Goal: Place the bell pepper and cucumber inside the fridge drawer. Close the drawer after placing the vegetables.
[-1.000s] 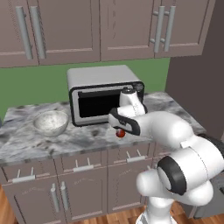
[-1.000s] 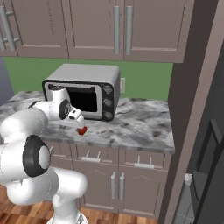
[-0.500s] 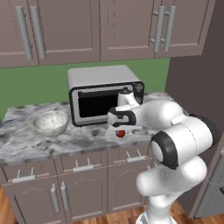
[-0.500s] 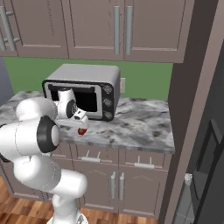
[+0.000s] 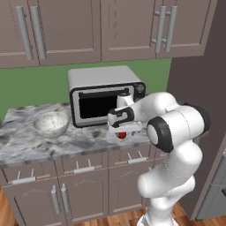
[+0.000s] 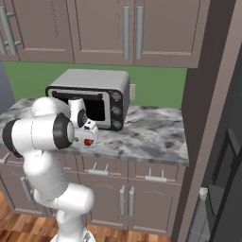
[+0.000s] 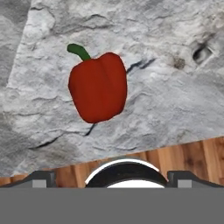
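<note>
The bell pepper point(image 7: 98, 86), bright red with a short green stem, lies on the grey marbled counter point(image 7: 166, 105) near its front edge. My gripper point(image 7: 113, 177) hangs just above it, open, with the finger tips wide apart and nothing between them. From the left base the gripper point(image 5: 123, 127) sits directly over the pepper point(image 5: 122, 135), in front of the microwave. The right base view has the gripper point(image 6: 89, 134) and the pepper point(image 6: 87, 142) at the counter's left part. The cucumber and the fridge drawer are out of view.
A silver microwave point(image 5: 103, 95) stands right behind the hand. A pale bowl point(image 5: 51, 123) rests on the counter to the left. Wall cabinets point(image 5: 110, 26) hang overhead. The dark fridge point(image 6: 222, 165) stands at the right. Brown cabinet drawers point(image 5: 79, 167) run under the counter.
The arm has folded closer to the counter, its elbow swinging in over the front edge. The hand stays low above the pepper, which has not moved.
</note>
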